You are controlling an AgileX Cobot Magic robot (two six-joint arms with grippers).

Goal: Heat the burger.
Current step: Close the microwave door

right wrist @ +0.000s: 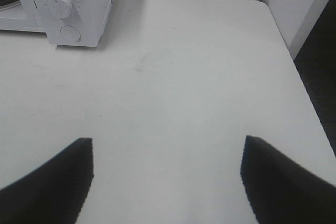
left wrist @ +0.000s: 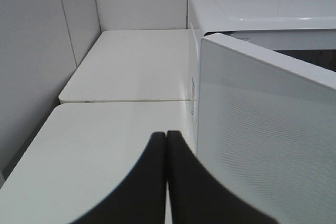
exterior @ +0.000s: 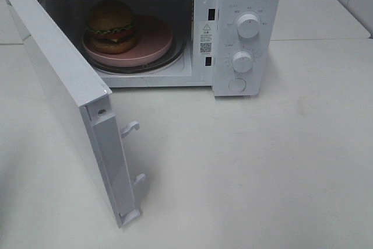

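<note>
The left gripper comes first. Its 2 jaws are pressed shut and hold nothing. It hangs just beside the outside face of the microwave door. I cannot tell if it touches the door.

The right gripper has its 2 jaws wide apart and empty. It is over the bare bench, on the knob side of the microwave and well apart from the door.

The door stands wide open. It sticks out from the left side of the microwave toward the front, so it is between the left gripper and the open mouth.

Far inside sits the burger. It stands upright on the left part of the pink plate.

I think the next job is to shut the door. The left arm is the nearer one. A sideways push toward the mouth should swing the door closed.
</note>
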